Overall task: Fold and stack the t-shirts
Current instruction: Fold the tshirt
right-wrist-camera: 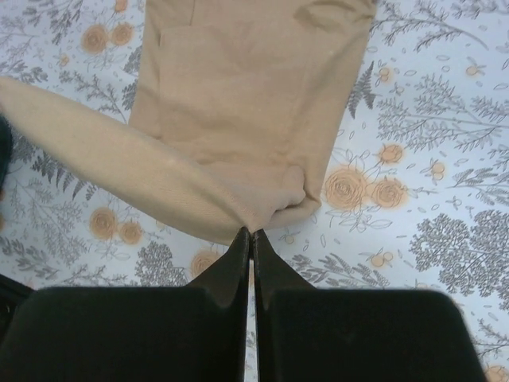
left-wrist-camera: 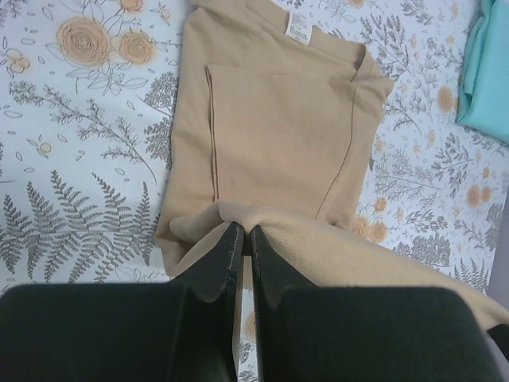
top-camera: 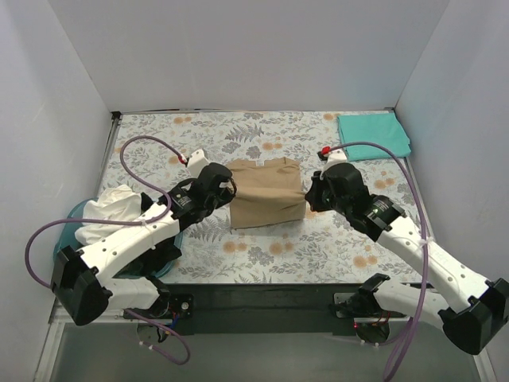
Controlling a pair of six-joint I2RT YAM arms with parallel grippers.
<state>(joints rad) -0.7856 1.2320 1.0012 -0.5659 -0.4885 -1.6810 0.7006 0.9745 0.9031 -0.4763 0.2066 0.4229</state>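
Observation:
The tan t-shirt [top-camera: 266, 192] lies partly folded in the middle of the table. My left gripper [top-camera: 231, 189] is shut on its left edge, pinching a raised fold of tan cloth [left-wrist-camera: 270, 143] at the fingertips [left-wrist-camera: 232, 236]. My right gripper [top-camera: 308, 193] is shut on the shirt's right edge, cloth [right-wrist-camera: 238, 103] bunched at its tip [right-wrist-camera: 251, 235]. The teal t-shirt [top-camera: 374, 134] lies folded at the back right corner and shows in the left wrist view [left-wrist-camera: 487, 76]. The white t-shirt [top-camera: 111, 208] is heaped at the left, over a basket.
A blue round basket [top-camera: 73, 231] sits at the left table edge under the white shirt. The floral tablecloth [top-camera: 262, 251] covers the table. White walls close in the back and both sides.

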